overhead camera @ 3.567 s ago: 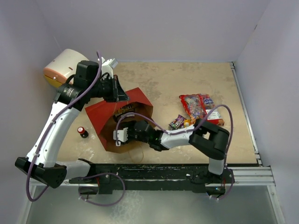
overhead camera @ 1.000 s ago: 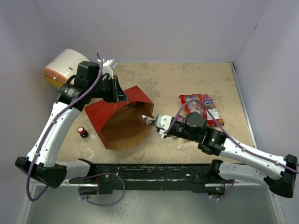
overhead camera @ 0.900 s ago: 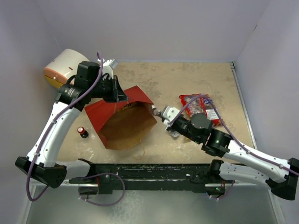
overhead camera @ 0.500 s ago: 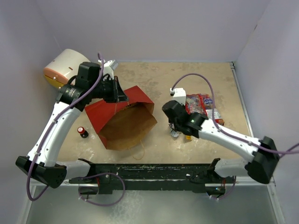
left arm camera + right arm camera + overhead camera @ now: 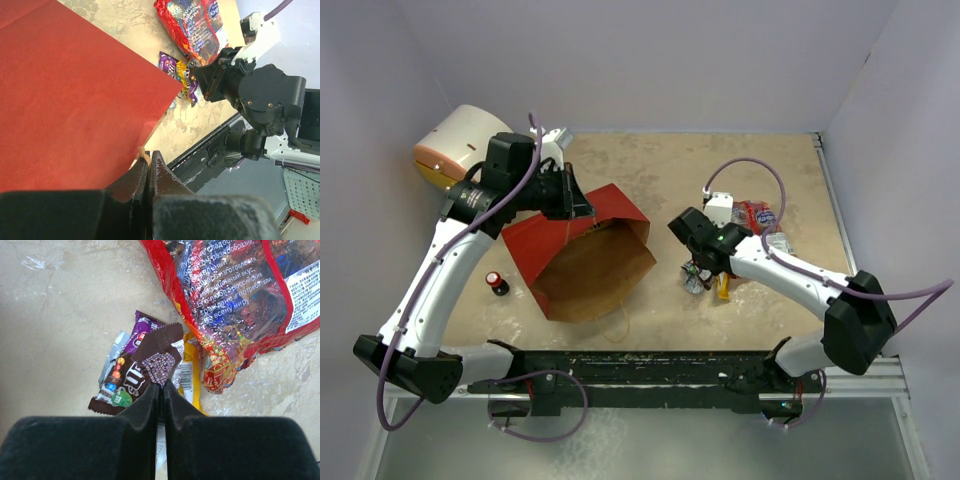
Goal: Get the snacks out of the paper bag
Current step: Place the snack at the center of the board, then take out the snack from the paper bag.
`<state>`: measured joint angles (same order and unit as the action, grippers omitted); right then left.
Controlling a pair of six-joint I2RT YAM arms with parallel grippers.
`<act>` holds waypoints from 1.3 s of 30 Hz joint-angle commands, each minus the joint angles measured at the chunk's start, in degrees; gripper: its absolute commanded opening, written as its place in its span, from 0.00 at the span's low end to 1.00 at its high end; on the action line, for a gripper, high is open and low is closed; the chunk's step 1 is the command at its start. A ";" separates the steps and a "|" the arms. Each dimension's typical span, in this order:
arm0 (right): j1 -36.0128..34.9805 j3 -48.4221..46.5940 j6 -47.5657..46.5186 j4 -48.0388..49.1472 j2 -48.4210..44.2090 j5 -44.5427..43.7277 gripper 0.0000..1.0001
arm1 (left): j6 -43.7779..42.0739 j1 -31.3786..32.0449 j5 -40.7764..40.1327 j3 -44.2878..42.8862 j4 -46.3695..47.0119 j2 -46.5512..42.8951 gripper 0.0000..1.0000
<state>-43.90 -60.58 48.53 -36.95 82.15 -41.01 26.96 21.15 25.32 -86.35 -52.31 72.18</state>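
Observation:
The paper bag (image 5: pixel 585 265) lies on its side, red outside (image 5: pixel 65 100), its brown mouth facing the near edge. My left gripper (image 5: pixel 582 208) is shut on its cord handle. My right gripper (image 5: pixel 700 268) hangs low over the snack pile, to the right of the bag. In the right wrist view its jaws (image 5: pixel 161 385) pinch a small brown wrapper (image 5: pixel 160 347) by one end. Under it lie a dark candy packet (image 5: pixel 120 385), a yellow packet (image 5: pixel 191 375), a silvery wrapper (image 5: pixel 114 347) and the large red-and-clear bag (image 5: pixel 230 295).
A white drum with an orange end (image 5: pixel 455 145) stands at the back left behind the left arm. A small dark bottle with a red cap (image 5: pixel 498 283) sits left of the bag. Grey walls close in three sides; a black rail (image 5: pixel 670 370) runs along the near edge.
My right arm has come out of the bag's mouth with the small brown wrapper and swung right over the snack pile. The left gripper and the bag have stayed put.

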 commanded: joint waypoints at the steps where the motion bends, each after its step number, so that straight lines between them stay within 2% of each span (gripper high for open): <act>1: 1.14 2.30 -4.44 4.89 -0.51 -1.51 0.09 | 0.49 0.02 0.87 0.11 2.91 -1.70 0.00; 9: 2.07 5.72 -9.51 10.59 1.37 0.50 0.14 | 1.73 -0.05 0.78 1.13 3.39 -2.64 0.00; 13: 2.13 4.00 -12.74 10.68 0.40 3.02 0.30 | 2.27 -0.03 1.36 1.59 3.70 -2.78 0.00; 17: 2.09 -1.41 -18.98 9.03 -5.30 2.92 0.50 | 2.84 -0.05 1.85 2.19 3.90 -2.96 0.00; 21: 2.10 -0.20 -29.38 16.04 -12.19 9.87 0.62 | 3.01 -0.04 2.16 2.49 4.40 -2.96 0.00; 23: 2.05 2.17 -33.25 21.06 -14.49 13.35 0.65 | 3.01 -0.04 2.25 2.41 4.58 -2.88 0.00; 27: 1.62 6.85 -33.78 27.02 -15.76 26.72 0.69 | 2.77 -0.04 1.78 1.82 4.31 -2.93 0.00; 31: -2.48 10.80 -33.25 38.93 -18.46 30.17 0.71 | 2.64 -0.05 1.14 1.62 3.91 -3.27 0.00; 35: -9.30 11.92 -41.81 47.79 -19.46 34.12 0.72 | 2.66 0.01 0.85 1.35 3.87 -3.18 0.00; 39: -12.22 10.76 -53.37 48.94 -19.64 46.47 0.74 | 2.62 -0.05 0.84 1.99 4.14 -3.24 0.00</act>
<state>-53.65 -47.94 8.36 3.07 64.69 -7.60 29.39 21.15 26.57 -83.79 -50.48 70.57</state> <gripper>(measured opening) 0.733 0.009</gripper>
